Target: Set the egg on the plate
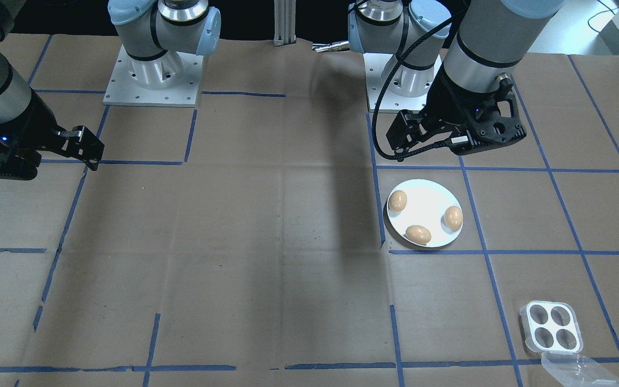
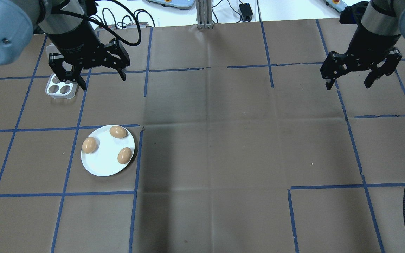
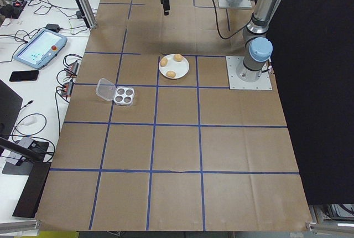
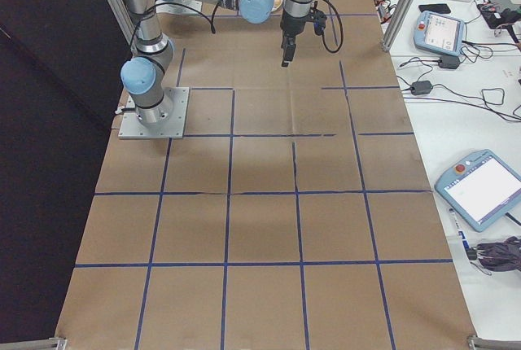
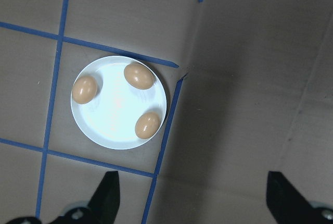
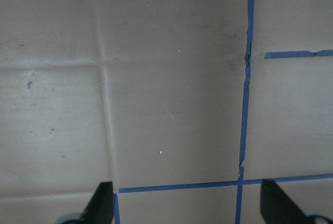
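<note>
Three brown eggs are sitting on the white plate — in the overhead view they sit at roughly 12, 3 and 9 o'clock near the rim, none touching each other. The left gripper hangs in the air up at the plate's 11 o'clock, fingers spread wide with nothing between them. Partly hidden behind it is the little four-cup egg tray, all cups bare, with its clear lid lying just beside it. The right gripper is well apart on the other side of the table — also wide open, holding nothing.
</note>
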